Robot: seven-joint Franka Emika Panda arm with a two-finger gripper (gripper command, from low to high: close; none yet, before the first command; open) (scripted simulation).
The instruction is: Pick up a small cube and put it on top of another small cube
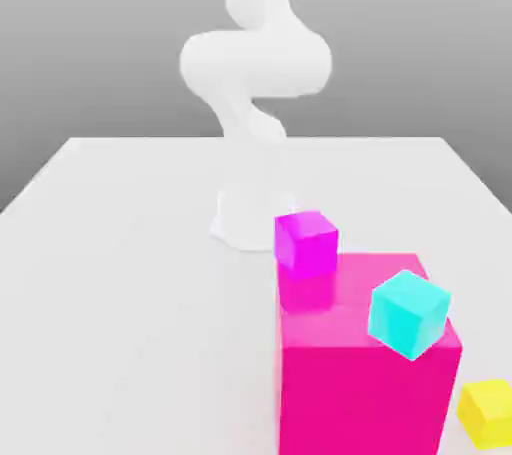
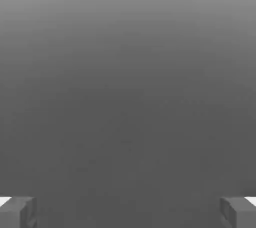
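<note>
In the exterior view we see the white arm (image 1: pixel 255 63) at the table's (image 1: pixel 120 273) far side. A small magenta cube (image 1: pixel 306 241) and a tilted cyan cube (image 1: pixel 408 313) sit on the big pink block (image 1: pixel 360 383). A small yellow cube (image 1: pixel 488 411) lies just beside the block, on the exterior view's right.

In the hand view, our tool (image 2: pixel 128 212) stands wide, its fingers (image 2: pixel 17 212) holding nothing between them.

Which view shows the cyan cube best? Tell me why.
The exterior view: the cyan cube appears whole, tilted at the big pink block's top edge. The hand view gives plain grey background between the open gripper's fingertips.
</note>
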